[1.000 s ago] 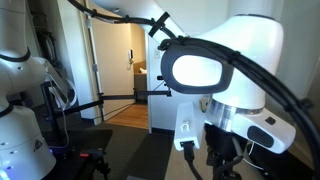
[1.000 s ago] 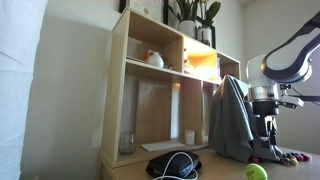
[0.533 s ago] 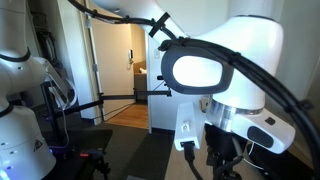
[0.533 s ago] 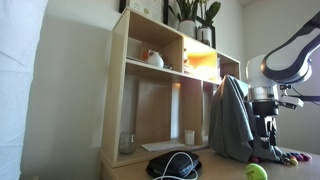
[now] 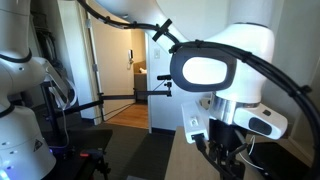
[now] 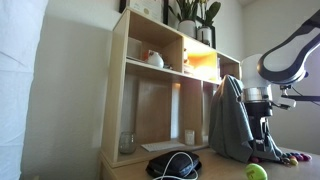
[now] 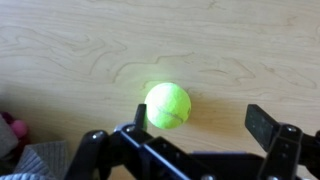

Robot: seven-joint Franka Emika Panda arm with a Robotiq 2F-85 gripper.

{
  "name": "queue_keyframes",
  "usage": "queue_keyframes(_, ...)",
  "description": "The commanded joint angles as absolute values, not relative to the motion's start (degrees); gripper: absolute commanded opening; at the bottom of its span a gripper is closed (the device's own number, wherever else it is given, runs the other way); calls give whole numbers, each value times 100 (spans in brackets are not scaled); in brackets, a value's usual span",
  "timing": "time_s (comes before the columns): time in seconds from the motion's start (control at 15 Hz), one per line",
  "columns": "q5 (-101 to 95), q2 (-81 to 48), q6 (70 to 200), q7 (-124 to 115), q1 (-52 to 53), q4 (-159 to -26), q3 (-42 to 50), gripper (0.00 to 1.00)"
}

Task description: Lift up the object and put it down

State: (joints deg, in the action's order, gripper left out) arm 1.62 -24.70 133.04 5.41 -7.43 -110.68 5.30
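A yellow-green tennis ball (image 7: 167, 105) lies on the light wooden table (image 7: 90, 50). In the wrist view my gripper (image 7: 203, 120) hangs over it, open wide. The ball shows just inside the left finger (image 7: 140, 113), and the right finger (image 7: 266, 125) stands far off it. Nothing is held. In an exterior view the ball (image 6: 256, 172) rests near the table's front edge, with the gripper (image 6: 265, 143) above and slightly behind it. In an exterior view, the wrist and the gripper (image 5: 225, 160) show, close up.
A wooden shelf unit (image 6: 160, 90) stands on the table, with potted plants on top and small items inside. A grey bag (image 6: 230, 120) leans beside the arm. A black case with a white cable lies in front. Small coloured things (image 6: 293, 157) sit at the right; grey fabric (image 7: 40, 160) shows lower left.
The arm has shifted slightly; the wrist has moved a little to the right in the close exterior view. The jaws stay open and the ball has not moved.
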Motion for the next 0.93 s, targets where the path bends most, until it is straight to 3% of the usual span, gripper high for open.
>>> queue_keyframes(0.0, 18, -2725, 13137, 453, -686, -10618, 509, 100)
queue_keyframes(0.87, 59, -3597, 12932, 522, -747, -9690, 459, 100)
